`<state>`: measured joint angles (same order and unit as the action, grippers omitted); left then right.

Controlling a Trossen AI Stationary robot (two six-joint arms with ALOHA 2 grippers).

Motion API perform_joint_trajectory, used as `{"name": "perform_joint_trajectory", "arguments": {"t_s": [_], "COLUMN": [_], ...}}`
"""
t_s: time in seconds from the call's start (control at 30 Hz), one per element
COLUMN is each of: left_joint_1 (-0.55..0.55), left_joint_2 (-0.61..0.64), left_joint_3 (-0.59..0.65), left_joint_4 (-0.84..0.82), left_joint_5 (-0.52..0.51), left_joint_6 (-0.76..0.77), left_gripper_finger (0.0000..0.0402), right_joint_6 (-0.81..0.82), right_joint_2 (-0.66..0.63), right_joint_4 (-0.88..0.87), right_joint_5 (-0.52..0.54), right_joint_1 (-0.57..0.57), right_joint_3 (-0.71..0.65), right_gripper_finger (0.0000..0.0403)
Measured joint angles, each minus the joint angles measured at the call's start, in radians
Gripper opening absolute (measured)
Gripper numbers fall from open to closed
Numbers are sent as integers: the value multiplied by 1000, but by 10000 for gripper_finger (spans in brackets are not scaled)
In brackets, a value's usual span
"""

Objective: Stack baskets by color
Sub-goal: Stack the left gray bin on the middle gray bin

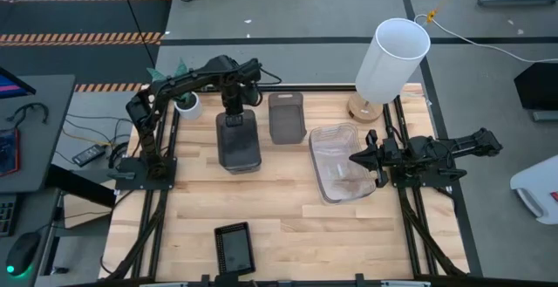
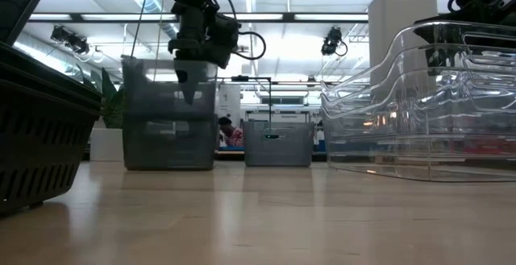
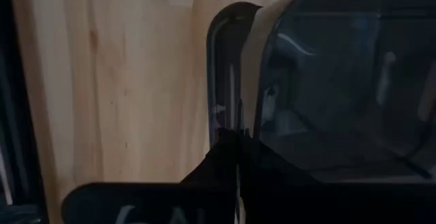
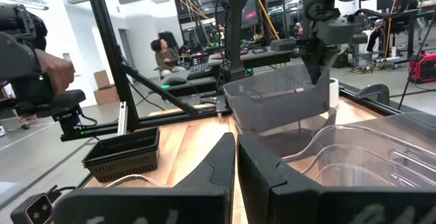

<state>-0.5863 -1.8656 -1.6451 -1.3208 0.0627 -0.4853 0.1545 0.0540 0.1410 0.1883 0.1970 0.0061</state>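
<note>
A smoky grey basket is held up over another grey basket at the table's far left, and my left gripper is shut on its far end from above. A third grey basket stands to its right. Clear baskets sit nested at the right. A black mesh basket lies at the near edge. My right gripper waits shut and level at the right edge, beside the clear baskets and touching nothing. My left gripper pinches the rim of the grey basket's far short wall between its two fingers. The fingers come from above and point down, one of them showing through the translucent wall. The basket is off the table, over the grey basket that stands there.
A tall white cylinder stands at the far right corner. A small white plant pot sits by the left arm's far side. Bare wood lies in the table's middle and near right. People sit at desks in the room beyond.
</note>
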Motion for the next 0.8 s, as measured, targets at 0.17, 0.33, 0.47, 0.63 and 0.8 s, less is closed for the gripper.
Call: {"name": "perform_joint_trajectory", "arguments": {"t_s": [0.17,0.33,0.47,0.63,0.8], "left_joint_1": [2,1,7,7,19], "left_joint_2": [0,-48,-100,-125,-125], "left_joint_3": [0,-1,0,0,0], "left_joint_4": [7,-7,-15,6,9], "left_joint_5": [3,2,-44,-49,-87], "left_joint_6": [-23,-19,-24,-21,-17], "left_gripper_finger": [3,2,1,16,80], "right_joint_6": [0,0,0,0,0], "right_joint_2": [0,0,0,0,0], "right_joint_4": [0,0,0,0,0], "right_joint_5": [0,0,0,0,0], "right_joint_1": [0,0,0,0,0], "right_joint_3": [0,0,0,0,0], "right_gripper_finger": [22,22,22,22,22]}}
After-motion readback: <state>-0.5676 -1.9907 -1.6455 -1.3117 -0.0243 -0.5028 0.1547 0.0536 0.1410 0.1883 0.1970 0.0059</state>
